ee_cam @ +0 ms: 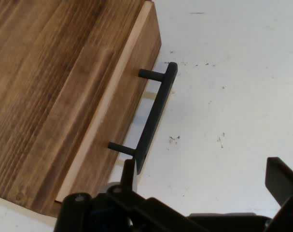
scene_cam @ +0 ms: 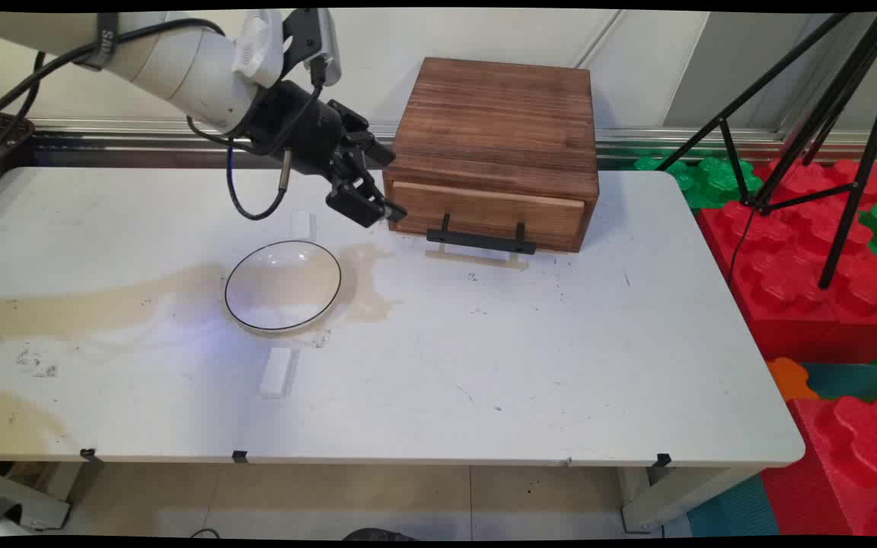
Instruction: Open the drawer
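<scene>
A brown wooden box point(scene_cam: 495, 125) stands at the back of the white table, with one drawer point(scene_cam: 484, 213) in its front that sticks out slightly. The drawer carries a black bar handle point(scene_cam: 482, 240), seen in the hand view as a handle point(ee_cam: 156, 116) on two pegs. My gripper point(scene_cam: 379, 204) hovers at the box's front left corner, just left of the drawer front. It is open, with nothing between its fingers point(ee_cam: 129, 176). In the hand view the gripper point(ee_cam: 205, 182) points at the bare table just beside the handle's near end.
A white bowl point(scene_cam: 283, 286) with a thin black rim sits below and left of the gripper. Small white blocks lie beyond it point(scene_cam: 301, 224) and in front of it point(scene_cam: 276, 372). Tan shadows point(scene_cam: 103, 301) cross the table's left side. A black tripod point(scene_cam: 811, 114) and red foam blocks point(scene_cam: 811, 251) stand off the right edge.
</scene>
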`<act>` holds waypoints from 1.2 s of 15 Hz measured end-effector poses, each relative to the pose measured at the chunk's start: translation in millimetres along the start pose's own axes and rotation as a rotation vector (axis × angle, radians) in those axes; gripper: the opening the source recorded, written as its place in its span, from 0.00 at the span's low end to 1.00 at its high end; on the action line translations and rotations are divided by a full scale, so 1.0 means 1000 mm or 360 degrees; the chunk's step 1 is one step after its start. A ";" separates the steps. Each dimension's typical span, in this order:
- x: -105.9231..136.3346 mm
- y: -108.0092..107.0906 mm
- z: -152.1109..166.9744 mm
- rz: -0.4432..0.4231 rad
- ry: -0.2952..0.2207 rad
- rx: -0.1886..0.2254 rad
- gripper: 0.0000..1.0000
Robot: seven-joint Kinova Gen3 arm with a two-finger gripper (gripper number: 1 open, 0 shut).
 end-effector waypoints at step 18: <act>0.066 0.006 0.127 0.0028 -0.0328 0.0094 1.00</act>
